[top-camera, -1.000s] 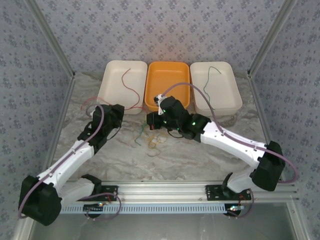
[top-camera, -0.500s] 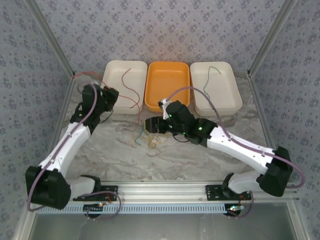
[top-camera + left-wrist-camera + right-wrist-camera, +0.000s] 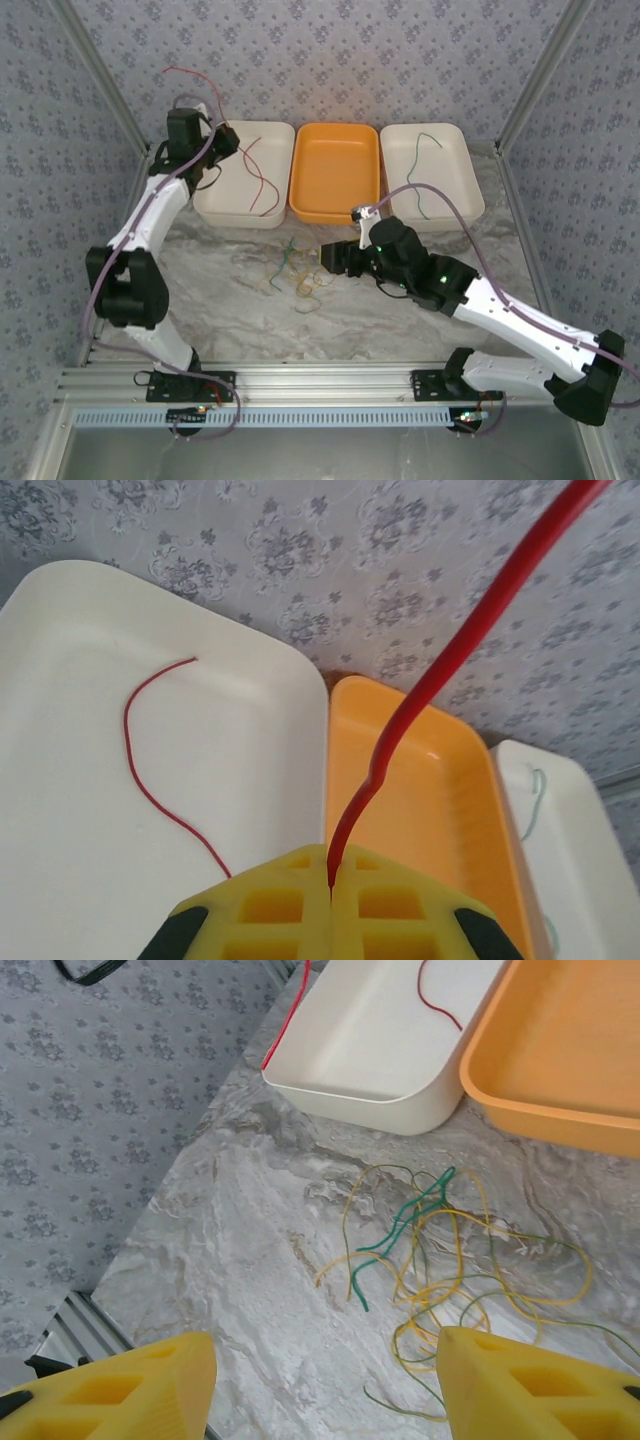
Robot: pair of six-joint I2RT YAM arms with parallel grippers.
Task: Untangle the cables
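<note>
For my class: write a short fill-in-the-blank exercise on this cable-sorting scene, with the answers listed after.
1. The left claw is shut on a held cable coloured ___.
2. The middle tray is ___.
3. The lone cable in the right white tray is ___.
4. The right claw stands ___ above the tangle.

Answers: red; orange; green; open

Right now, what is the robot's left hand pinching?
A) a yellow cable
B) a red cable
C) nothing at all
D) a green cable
B: in the left wrist view, the left hand is shut on a red cable that rises straight out from between its closed yellow tips.
</note>
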